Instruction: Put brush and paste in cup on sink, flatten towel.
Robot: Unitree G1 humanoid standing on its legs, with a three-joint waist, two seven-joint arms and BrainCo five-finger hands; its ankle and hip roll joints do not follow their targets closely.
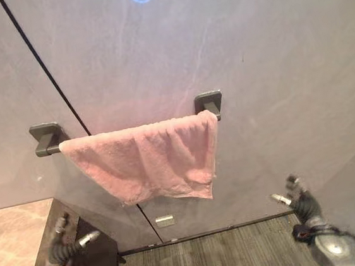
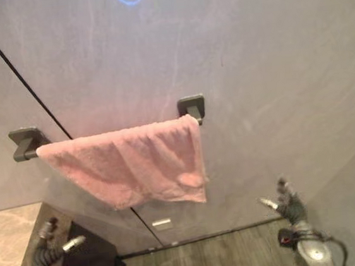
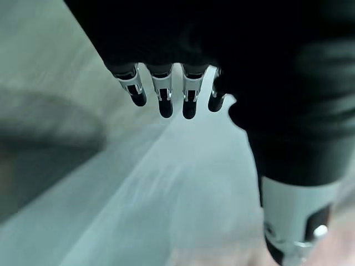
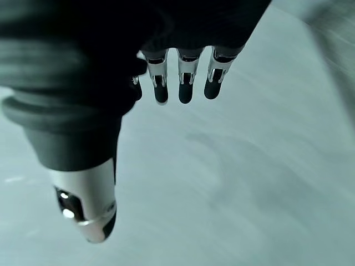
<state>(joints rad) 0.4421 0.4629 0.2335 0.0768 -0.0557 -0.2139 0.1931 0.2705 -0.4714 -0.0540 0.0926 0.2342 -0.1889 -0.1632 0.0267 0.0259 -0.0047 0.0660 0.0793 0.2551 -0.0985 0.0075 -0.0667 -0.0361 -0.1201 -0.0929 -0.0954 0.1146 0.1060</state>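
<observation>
I see the pink towel [image 1: 149, 161] draped spread out over nearly the whole dark wall bar [image 1: 47, 148], lower edge uneven. My left hand [image 1: 65, 246] sits at 7 o'clock below it, well apart, fingers straight, holding nothing. My right hand [image 1: 299, 201] at 5 o'clock, fingers spread and empty, near the grey wall [image 1: 272, 66].
</observation>
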